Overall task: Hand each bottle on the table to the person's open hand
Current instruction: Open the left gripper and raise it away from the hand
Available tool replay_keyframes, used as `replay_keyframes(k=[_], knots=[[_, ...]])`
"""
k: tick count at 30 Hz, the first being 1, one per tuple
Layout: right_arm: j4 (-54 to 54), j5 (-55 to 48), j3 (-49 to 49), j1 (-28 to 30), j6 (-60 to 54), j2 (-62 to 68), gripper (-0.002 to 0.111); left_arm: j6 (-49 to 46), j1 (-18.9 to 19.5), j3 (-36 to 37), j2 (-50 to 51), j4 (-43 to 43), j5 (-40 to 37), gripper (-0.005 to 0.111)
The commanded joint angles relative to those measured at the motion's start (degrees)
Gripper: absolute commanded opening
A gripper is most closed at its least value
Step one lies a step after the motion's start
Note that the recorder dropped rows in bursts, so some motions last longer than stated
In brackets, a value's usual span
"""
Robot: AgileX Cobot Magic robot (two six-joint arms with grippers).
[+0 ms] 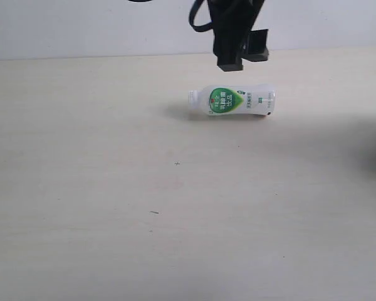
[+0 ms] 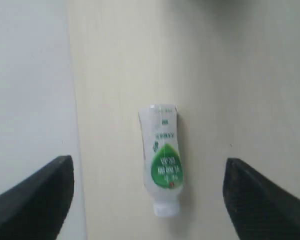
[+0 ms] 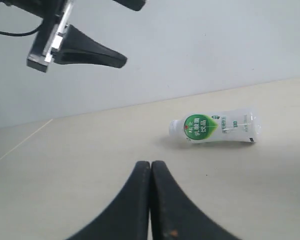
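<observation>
**Tabletop (image 1: 113,238) nearest, and on it one bottle (image 1: 232,102) lying under the open left pincer (image 1: 243,56)**

Only one bottle shows on the tabletop: the white one with the green label. It lies on its side in the far part of the tabletop. No open hand of a person shows in any view.

Left pincer hangs in the air above the bottle, a little to its far side, and does not touch it. Its jaws are spread wide and hold nothing. In the left wrist view the two fingers (image 2: 40,200) stand one on each long side of the bottle, so the bottle's long axis runs across the line from finger to finger. I judge that a straight descent would bring the jaws around the body, with no turn of the wrist.

Right pincer (image 3: 150,195) is pressed together and empty, high and well apart from the bottle, facing its long side. So the left arm is clearly the nearer one.

White cap (image 1: 192,98) points to the left side of the exterior view, and the flat base points to the right.
</observation>
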State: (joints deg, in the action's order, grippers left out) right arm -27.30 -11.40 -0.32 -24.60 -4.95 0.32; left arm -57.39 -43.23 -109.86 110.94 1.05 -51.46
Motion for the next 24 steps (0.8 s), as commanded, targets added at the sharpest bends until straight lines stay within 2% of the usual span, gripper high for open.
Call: replay_keyframes(k=[1, 5, 9, 12, 13, 14, 15, 16, 19, 21, 24], knots=[[0.35, -0.09, 0.32, -0.10, -0.41, -0.32, 0.000, 12.00, 1.84, -0.23, -3.90, 4.43, -8.94, 0.078], [0.35, -0.09, 0.32, -0.10, -0.41, -0.32, 0.000, 20.20, 6.83, -0.23, -4.91, 4.43, -13.80, 0.078], [0.35, -0.09, 0.32, -0.10, -0.41, -0.32, 0.000, 30.42, 9.49, -0.23, -4.81, 3.67, -15.57, 0.078], [0.35, -0.09, 0.32, -0.10, -0.41, -0.32, 0.000, 32.16, 12.02, -0.23, -4.81, -3.87, -14.85, 0.078], [0.35, -0.09, 0.32, -0.10, -0.41, -0.32, 0.000, 31.92, 13.61, 0.27, -4.81, -9.03, -12.82, 0.078], [0.35, -0.09, 0.32, -0.10, -0.41, -0.32, 0.000, 31.25, 14.45, 0.74, -4.91, -12.30, -11.26, 0.078], [0.35, -0.09, 0.32, -0.10, -0.41, -0.32, 0.000, 25.62, 16.29, 1.88, -4.91, -23.52, -8.87, 0.078], [0.35, -0.09, 0.32, -0.10, -0.41, -0.32, 0.000, 20.85, 17.31, 2.65, -4.91, -30.65, -8.27, 0.078], [0.35, -0.09, 0.32, -0.10, -0.41, -0.32, 0.000, 8.74, 19.49, 5.06, -4.91, -49.28, -10.18, 0.078], [0.35, -0.09, 0.32, -0.10, -0.41, -0.32, 0.000, 3.14, 20.36, 6.62, -4.91, -55.30, -10.94, 0.078], [0.35, -0.09, 0.32, -0.10, -0.41, -0.32, 0.000, 2.15, 20.34, 7.15, -4.91, -55.44, -11.23, 0.078]])
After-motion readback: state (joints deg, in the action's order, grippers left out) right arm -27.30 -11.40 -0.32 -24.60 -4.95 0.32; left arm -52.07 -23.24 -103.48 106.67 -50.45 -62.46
